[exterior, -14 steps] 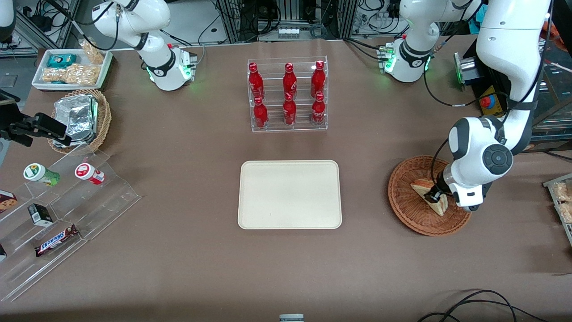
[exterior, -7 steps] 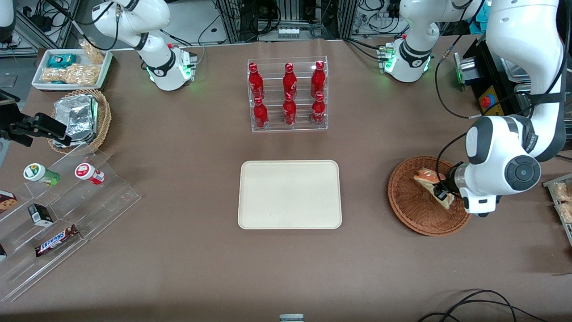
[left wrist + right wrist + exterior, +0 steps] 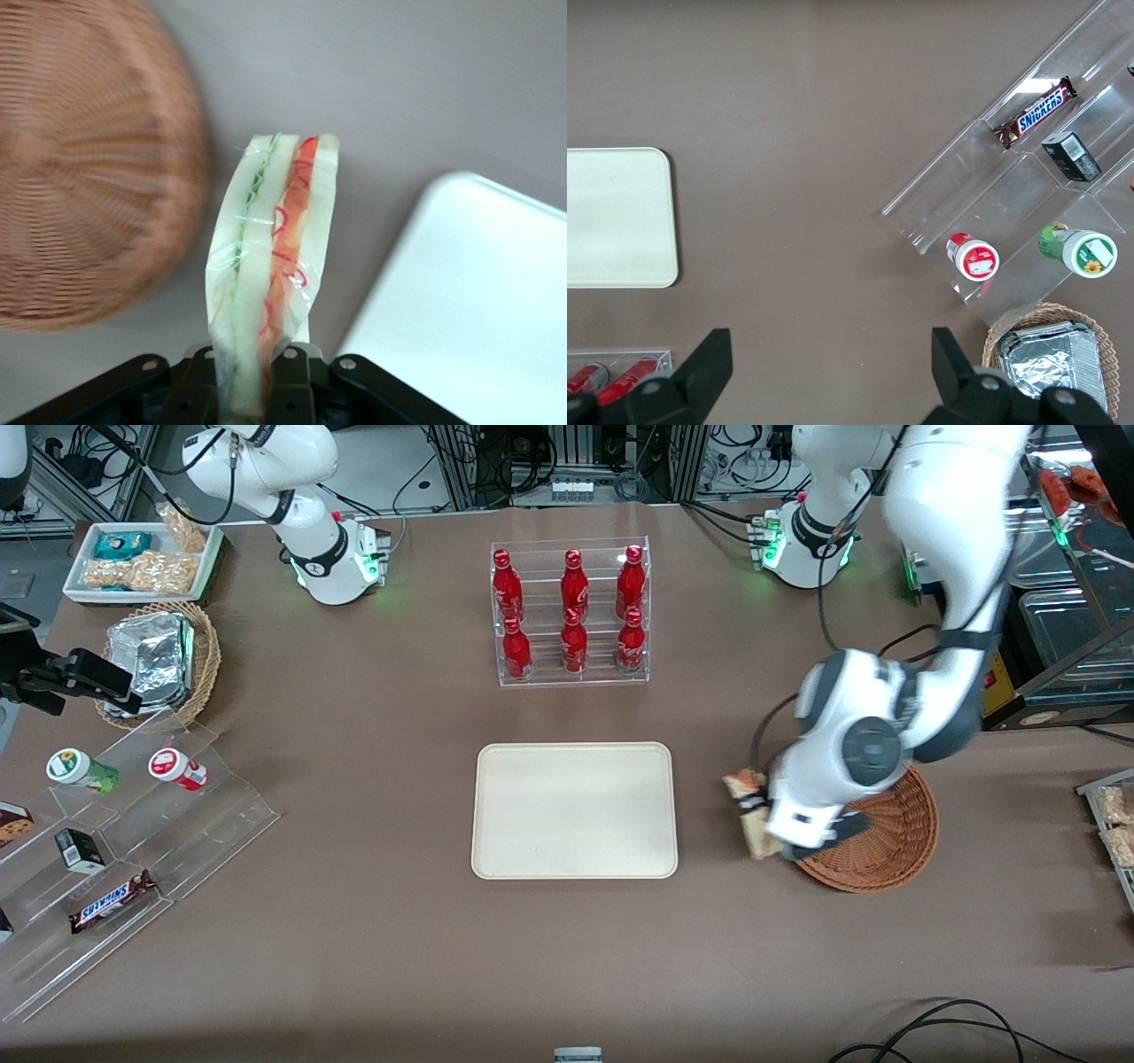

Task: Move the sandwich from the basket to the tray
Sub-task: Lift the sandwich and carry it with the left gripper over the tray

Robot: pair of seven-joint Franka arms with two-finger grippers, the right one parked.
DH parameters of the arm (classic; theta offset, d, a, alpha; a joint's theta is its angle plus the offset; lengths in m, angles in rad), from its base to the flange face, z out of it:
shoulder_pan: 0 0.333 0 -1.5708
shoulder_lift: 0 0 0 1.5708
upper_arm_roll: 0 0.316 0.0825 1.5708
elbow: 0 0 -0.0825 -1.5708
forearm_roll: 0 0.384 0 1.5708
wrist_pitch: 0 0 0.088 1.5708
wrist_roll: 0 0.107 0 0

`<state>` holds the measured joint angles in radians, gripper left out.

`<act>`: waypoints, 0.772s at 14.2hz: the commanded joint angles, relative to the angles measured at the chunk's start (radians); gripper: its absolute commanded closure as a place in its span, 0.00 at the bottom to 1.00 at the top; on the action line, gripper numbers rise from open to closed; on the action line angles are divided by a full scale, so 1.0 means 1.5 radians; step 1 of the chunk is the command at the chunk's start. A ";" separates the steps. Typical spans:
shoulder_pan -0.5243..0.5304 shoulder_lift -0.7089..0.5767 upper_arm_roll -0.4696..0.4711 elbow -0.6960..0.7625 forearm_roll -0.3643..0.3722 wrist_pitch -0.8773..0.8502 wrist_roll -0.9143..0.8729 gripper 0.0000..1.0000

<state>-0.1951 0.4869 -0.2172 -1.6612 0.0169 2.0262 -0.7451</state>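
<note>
The gripper (image 3: 753,811), clamped on the sandwich (image 3: 751,815), hung over bare table between basket (image 3: 895,841) and tray (image 3: 574,811); nothing stood on the tray.

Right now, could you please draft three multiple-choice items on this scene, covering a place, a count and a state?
1. Where is the sandwich?
A. in the basket
B. on the tray
C. above bare table between basket and tray

2. How many red bottles fill the clear rack?
A. four
B. six
C. eight

3. The end effector is:
A. shut on the sandwich
B. open, empty
C. resting on the tray

Answers: C, the wrist view shows tabletop under it; B, two rows of three; A, fingers clamp its end.
</note>
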 commanded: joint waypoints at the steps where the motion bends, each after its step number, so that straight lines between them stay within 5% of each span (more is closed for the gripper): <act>1: -0.097 0.074 0.006 0.083 0.015 0.018 -0.005 0.91; 11: -0.249 0.177 0.009 0.177 0.042 0.114 -0.068 0.91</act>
<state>-0.5436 0.7056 -0.2174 -1.4521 0.0369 2.1965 -0.8133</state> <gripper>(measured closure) 0.855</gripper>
